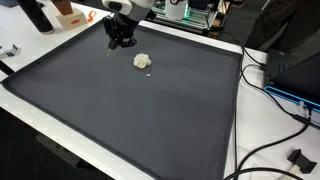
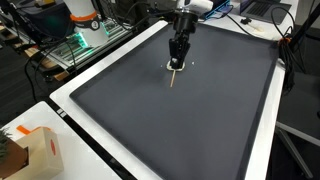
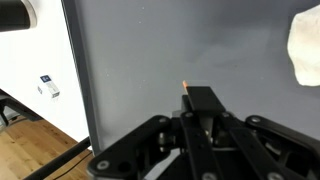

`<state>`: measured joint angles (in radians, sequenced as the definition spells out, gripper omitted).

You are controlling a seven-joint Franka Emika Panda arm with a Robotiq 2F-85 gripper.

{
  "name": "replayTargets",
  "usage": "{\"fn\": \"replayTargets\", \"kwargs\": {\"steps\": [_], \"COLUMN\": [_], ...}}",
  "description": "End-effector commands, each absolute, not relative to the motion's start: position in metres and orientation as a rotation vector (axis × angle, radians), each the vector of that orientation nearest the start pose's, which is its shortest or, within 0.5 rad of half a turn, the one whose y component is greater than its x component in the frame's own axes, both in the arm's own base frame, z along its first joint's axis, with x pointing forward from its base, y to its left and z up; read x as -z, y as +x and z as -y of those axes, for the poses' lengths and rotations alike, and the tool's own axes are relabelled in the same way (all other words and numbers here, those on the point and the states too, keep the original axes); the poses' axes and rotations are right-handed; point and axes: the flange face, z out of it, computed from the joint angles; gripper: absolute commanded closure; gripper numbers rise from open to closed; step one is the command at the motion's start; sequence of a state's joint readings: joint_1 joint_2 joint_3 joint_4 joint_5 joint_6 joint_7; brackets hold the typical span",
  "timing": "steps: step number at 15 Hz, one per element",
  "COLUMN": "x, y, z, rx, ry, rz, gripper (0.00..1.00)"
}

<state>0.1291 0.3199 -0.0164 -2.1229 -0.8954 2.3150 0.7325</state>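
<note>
Three mat (image 1: pixel 150 120) edges lie well away from claw (image 1: pixel 120 42) holding stick (image 2: pixel 173 78).

Layout, as placed:

- Mat (image 1: pixel 130 110): flat on the table (image 3: pixel 40 60); table rim shows past the mat's edges.
- My gripper (image 1: pixel 120 42): above the mat, near its far edge in an exterior view.
- Stick (image 2: pixel 174 78): clamped in my gripper, pointing down at the mat below me.
- Wad (image 1: pixel 143 62): on the mat, just beside my gripper; in the wrist view it sits at the upper right, apart from the stick's tip.
- Tag (image 3: pixel 47 87): on the table, left of the mat's edge in the wrist view.
- Box (image 2: pixel 38 150): on the table, off the mat's near corner, well apart from me.
</note>
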Motion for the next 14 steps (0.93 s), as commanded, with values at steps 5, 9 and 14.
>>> {"fn": "replayTargets", "kwargs": {"steps": [5,9,14], "x": [-0.241,-0.24,-0.241], "y": [0.555,0.553,0.549], "z": [-0.054,-0.056,-0.06], "rx": [-0.177,-0.172,-0.183], "ry": [2.519,2.525,2.556], "rz": [-0.104,-0.143,-0.228], "gripper": [0.97,0.97,0.97]}}
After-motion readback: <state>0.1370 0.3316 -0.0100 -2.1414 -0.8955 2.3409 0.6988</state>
